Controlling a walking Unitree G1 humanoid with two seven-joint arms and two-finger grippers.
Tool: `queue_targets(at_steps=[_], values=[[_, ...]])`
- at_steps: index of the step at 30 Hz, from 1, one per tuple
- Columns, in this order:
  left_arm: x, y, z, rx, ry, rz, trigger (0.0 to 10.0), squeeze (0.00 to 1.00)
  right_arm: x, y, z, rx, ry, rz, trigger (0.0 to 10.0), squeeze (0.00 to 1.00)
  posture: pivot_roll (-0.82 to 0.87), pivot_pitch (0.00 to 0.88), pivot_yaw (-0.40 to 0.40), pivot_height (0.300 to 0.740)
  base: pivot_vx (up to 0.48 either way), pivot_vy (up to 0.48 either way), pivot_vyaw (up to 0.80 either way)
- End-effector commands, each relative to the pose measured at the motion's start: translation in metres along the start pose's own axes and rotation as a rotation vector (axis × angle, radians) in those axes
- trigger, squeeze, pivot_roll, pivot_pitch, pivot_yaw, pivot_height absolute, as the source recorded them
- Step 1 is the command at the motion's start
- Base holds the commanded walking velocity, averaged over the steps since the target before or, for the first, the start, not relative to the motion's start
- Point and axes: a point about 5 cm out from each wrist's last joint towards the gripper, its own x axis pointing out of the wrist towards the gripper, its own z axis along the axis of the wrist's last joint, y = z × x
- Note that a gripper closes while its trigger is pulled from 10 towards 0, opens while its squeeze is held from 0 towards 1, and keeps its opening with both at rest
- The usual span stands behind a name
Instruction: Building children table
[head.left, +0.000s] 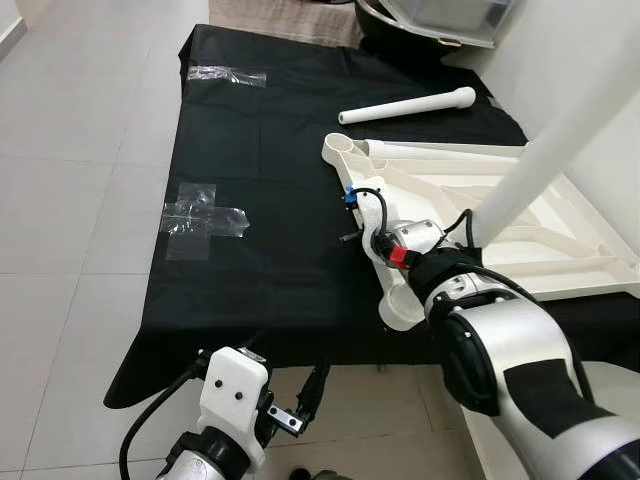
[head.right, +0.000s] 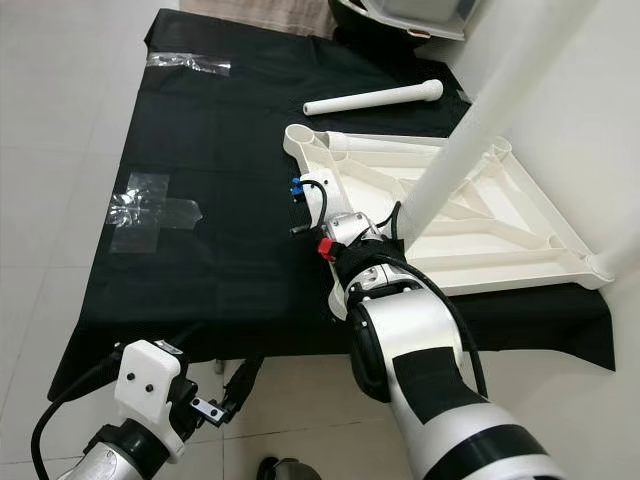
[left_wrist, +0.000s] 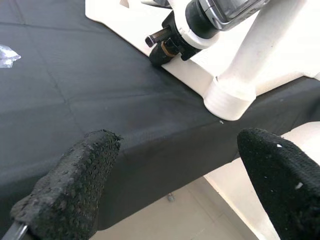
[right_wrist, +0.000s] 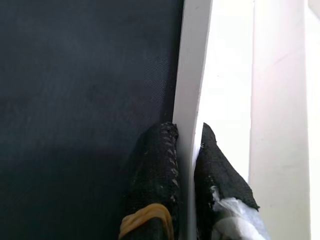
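Gripper, right, on one tabletop rim.

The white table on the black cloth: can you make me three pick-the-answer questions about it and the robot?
1. Where does the loose table leg lie?
A. on the black cloth
B. on the tiles
C. in a gripper

2. How many legs stand fitted in the tabletop?
A. none
B. two
C. four

3. The right gripper is:
A. wide open
B. shut on the tabletop's rim
C. holding tape

Answers: 1 A, it rests beyond the tabletop; 2 B, one at each near corner; 3 B, fingers pinch the rim.
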Motion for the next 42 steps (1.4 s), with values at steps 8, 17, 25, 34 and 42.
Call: queue_targets(at_steps=[8, 17, 25, 34, 42], values=[[0.003, 0.003, -0.007, 0.011, 0.02, 0.003, 10.0, 0.0, -0.001, 0.005, -0.03, -0.217, 0.117, 0.407, 0.0, 0.0, 0.02, 0.168, -0.217, 0.74, 0.0, 0.0, 0.0], [0.003, 0.006, -0.008, 0.018, 0.025, 0.0, 10.0, 0.0, -0.013, -0.012, -0.027, -0.342, 0.06, 0.533, 0.0, 0.0, 0.02, 0.164, -0.206, 0.74, 0.0, 0.0, 0.0], [0.003, 0.008, -0.009, 0.031, 0.031, 0.0, 10.0, 0.0, -0.039, -0.025, -0.049, -0.574, 0.059, 0.774, 0.0, 0.0, 0.03, 0.16, -0.199, 0.74, 0.0, 0.0, 0.0], [0.003, 0.008, -0.009, 0.044, 0.031, -0.011, 10.0, 0.0, -0.064, -0.052, -0.073, -0.792, 0.121, 0.917, 0.0, 0.0, 0.03, 0.159, -0.2, 0.74, 0.0, 0.0, 0.0], [0.003, 0.009, -0.01, 0.043, 0.032, -0.012, 10.0, 0.0, -0.079, -0.063, -0.078, -0.953, -0.005, 1.049, 0.0, 0.0, 0.04, 0.155, -0.199, 0.74, 0.0, 0.0, 0.0]])
